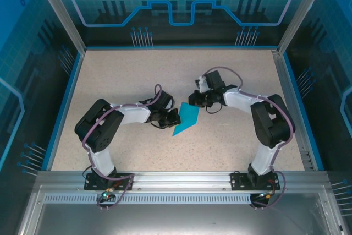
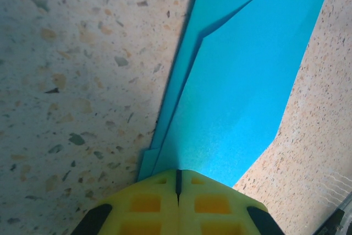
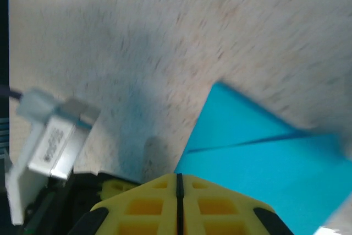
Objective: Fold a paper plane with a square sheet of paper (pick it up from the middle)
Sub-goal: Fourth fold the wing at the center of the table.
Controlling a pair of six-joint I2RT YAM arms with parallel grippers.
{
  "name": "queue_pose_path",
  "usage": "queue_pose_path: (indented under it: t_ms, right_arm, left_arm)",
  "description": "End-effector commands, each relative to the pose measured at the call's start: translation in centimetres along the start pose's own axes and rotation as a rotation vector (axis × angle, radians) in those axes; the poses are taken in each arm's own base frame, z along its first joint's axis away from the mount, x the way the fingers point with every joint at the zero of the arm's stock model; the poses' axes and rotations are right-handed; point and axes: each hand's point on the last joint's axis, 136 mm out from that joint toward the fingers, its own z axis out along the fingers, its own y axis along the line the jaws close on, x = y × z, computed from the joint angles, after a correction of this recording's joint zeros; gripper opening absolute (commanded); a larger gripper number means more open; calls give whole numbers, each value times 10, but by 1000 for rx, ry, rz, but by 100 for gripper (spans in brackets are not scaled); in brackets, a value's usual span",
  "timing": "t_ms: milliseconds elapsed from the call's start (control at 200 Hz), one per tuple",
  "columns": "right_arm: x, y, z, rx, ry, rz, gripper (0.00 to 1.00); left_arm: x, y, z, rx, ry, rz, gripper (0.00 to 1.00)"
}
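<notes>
You're looking at a speckled table point(image 1: 110, 81) with both arms bent inward to its middle: left arm point(image 1: 102, 127), right arm point(image 1: 269, 119). The paper plane point(image 1: 186, 117) lies flat between them, half-folded, with stacked teal layers and a diagonal crease in your left wrist view point(image 2: 236, 97). The left gripper point(image 2: 177, 177) has its jaws closed tight, tips at the paper's near edge. The right gripper point(image 3: 178, 182) is closed too, tips at the other edge point(image 3: 264, 152). You can't tell if either pinches paper.

No legible text found — the white label point(image 3: 52, 147) on a grey module carries print, too blurred to read
</notes>
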Motion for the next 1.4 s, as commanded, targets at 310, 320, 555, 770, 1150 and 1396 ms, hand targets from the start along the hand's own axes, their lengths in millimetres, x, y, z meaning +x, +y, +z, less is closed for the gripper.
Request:
queue_pose_path:
  t_ms: [310, 320, 555, 770, 1150, 1396]
  right_arm:
    - [35, -34, 37, 25, 118, 100, 7]
    - [35, -36, 37, 31, 117, 104, 7]
    - [10, -92, 28, 103, 62, 217, 7]
    - [-31, -99, -5, 131, -36, 213, 8]
    - [-16, -41, -42, 73, -83, 155, 28]
    - [16, -15, -27, 11, -24, 203, 45]
  left_arm:
    - [28, 48, 8, -157, 96, -69, 0]
    - [28, 48, 8, -157, 98, -68, 0]
    - [29, 47, 7, -151, 103, -64, 0]
    - [22, 31, 5, -107, 95, -44, 0]
    - [-23, -66, -49, 116, -61, 70, 31]
    - [-40, -34, -74, 48, -176, -10, 47]
